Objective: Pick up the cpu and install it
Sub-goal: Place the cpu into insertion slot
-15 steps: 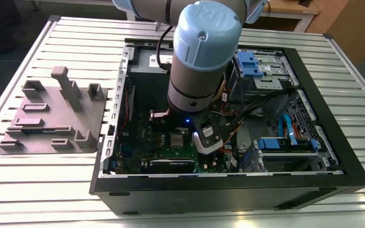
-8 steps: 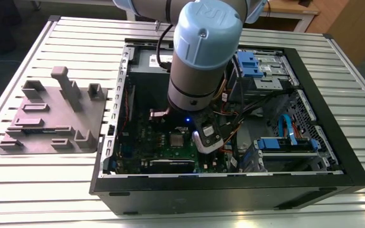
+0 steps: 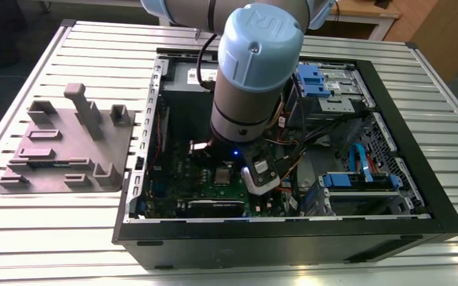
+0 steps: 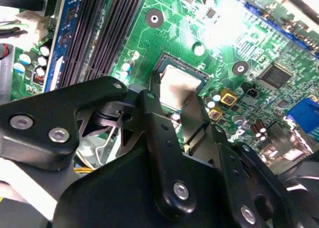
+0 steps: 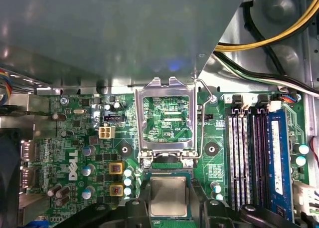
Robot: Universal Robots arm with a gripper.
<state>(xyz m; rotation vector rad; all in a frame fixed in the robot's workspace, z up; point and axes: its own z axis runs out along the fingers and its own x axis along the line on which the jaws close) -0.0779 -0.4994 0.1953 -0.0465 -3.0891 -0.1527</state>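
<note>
- We see the robot arm (image 3: 257, 77) reaching down into the open computer case (image 3: 293, 247). The case lies on its side on a ribbed metal table (image 3: 46, 250).
- The gripper (image 4: 174, 102) is low over the green motherboard (image 5: 84, 138) — right at the socket (image 4: 167, 63).
- The cpu (image 4: 180, 83) (the small silver square) lies flat at the socket. The gripper sits around it, very close.
- We cannot tell if the gripper is squeezing the cpu or not.
- In the first wrist view the socket's metal lid (image 5: 140, 118) is tipped up and open, just beside the cpu. Its thin wire lever (image 5: 201, 118) runs along one side.
- Long black memory slots (image 5: 244, 153) lie near the socket, and a blue strip (image 5: 277, 158) runs next to them.
- In the exterior view the grey holder tray (image 3: 62, 155) with upright posts sits on the table. It is on the exterior view's left of the case — well apart from the arm.
</note>
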